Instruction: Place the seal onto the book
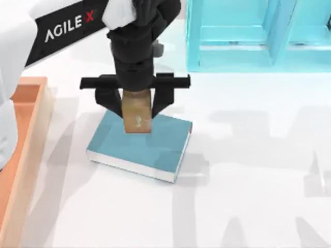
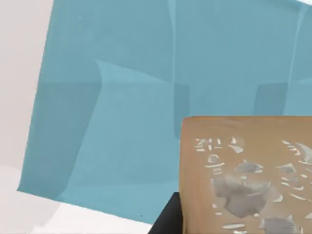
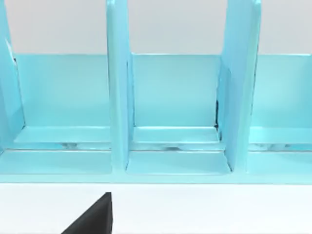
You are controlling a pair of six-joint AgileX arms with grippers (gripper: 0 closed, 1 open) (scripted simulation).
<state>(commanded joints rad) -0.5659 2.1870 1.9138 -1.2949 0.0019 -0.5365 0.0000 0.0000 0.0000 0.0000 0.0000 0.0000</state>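
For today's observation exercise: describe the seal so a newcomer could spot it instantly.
Find the teal book lying left of centre on the table. Just above its far edge, the left gripper holds the seal: a small tan block, the only brown thing between black fingers.

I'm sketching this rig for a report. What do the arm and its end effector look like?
The left arm has white shells and a black link lettered AGILE X in white, the X red. Its left end effector is black: a cylindrical wrist, a horizontal crossbar and two tapering fingers.
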